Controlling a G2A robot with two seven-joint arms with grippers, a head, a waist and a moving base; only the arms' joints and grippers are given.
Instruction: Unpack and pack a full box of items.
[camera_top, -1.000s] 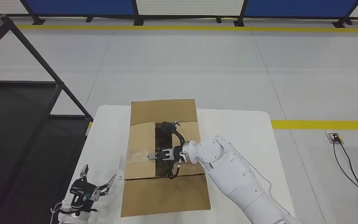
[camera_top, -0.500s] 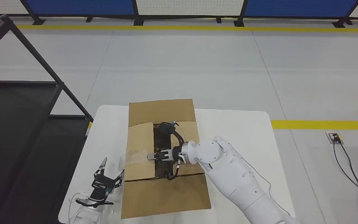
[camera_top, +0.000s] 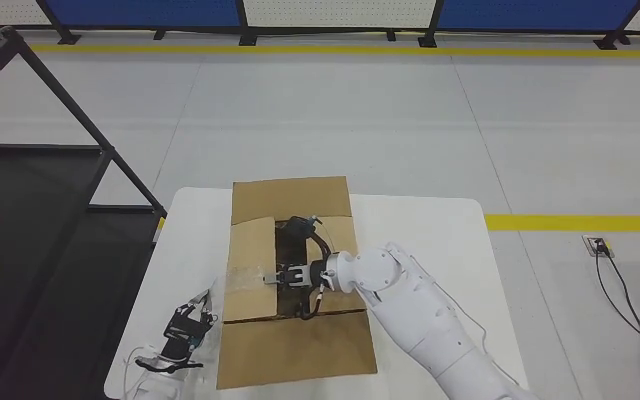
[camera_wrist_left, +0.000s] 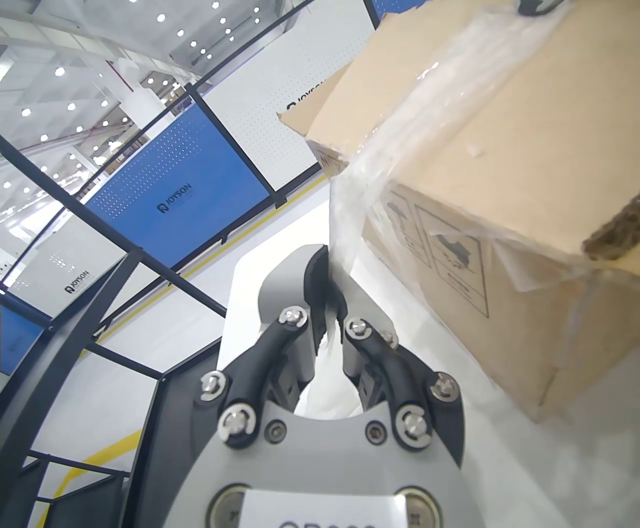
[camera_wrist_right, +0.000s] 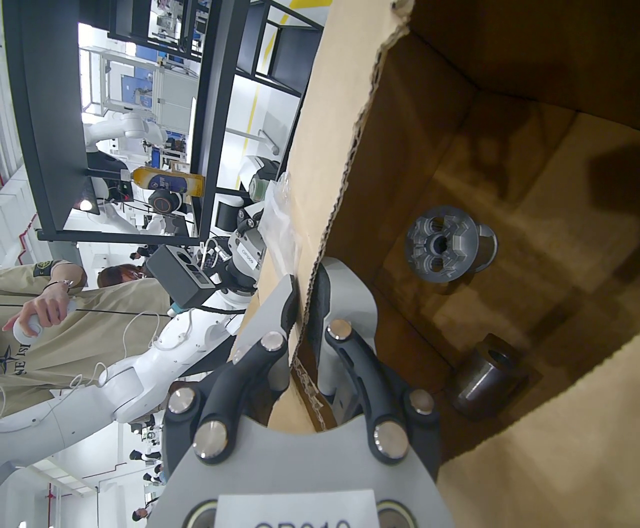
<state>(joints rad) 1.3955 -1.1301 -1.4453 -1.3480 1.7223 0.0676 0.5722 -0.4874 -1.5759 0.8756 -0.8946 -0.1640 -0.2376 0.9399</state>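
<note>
The cardboard box (camera_top: 292, 200) stands open in the middle of the white worktop (camera_top: 440, 250); inside it are a flanged metal hub (camera_wrist_right: 440, 247) and, near it, a dark metal cylinder (camera_wrist_right: 487, 377). The right pincer (camera_wrist_right: 302, 295) sits at about 9 o'clock of the opening, its fingers clamped on the torn edge of a flap (camera_wrist_right: 320, 200). The left pincer (camera_wrist_left: 327, 295) is low at the box's 7 o'clock corner, pinched together on the clear plastic film (camera_wrist_left: 350, 220) hanging from the box's side.
</note>
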